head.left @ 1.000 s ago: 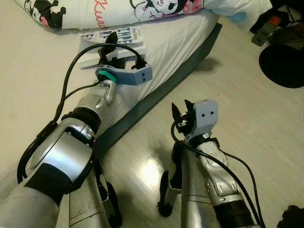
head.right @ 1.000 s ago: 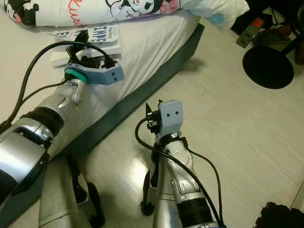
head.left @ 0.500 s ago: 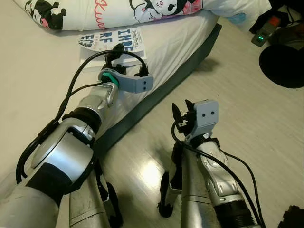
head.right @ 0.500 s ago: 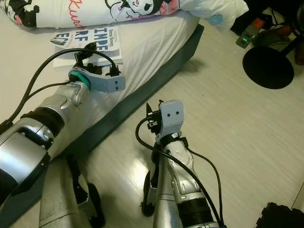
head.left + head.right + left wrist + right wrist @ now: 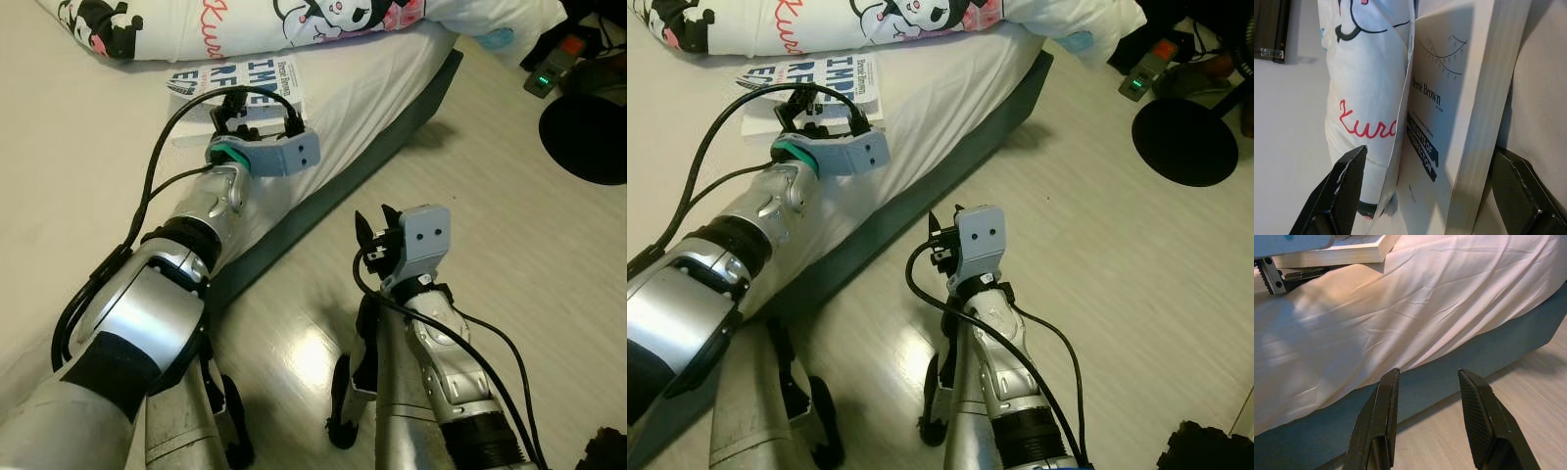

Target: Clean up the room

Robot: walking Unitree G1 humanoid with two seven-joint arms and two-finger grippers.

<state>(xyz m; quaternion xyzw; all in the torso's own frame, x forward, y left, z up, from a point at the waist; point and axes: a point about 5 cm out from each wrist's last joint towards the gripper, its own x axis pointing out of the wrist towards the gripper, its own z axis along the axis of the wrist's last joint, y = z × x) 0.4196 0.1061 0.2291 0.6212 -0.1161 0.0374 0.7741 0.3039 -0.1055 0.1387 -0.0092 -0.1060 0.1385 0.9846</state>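
Tight on the bed, open on the floor

The book [image 5: 240, 80] lies flat on the sheet, its far edge against the printed pillow [image 5: 245, 22], so no gap shows on that side; the left gripper [image 5: 1425, 191] has its fingers spread wide on either side of it. Bare sheet [image 5: 69, 147] is free nearby. The right gripper [image 5: 370, 235] hangs over open wooden floor [image 5: 490, 166], beside the dark bed base [image 5: 323, 201]; a round black stand base [image 5: 588, 132] sits well apart.

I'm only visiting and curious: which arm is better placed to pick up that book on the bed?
Likely the left: its pincer is open, fingers either side of the book. The right pincer hangs over the floor beside the bed.
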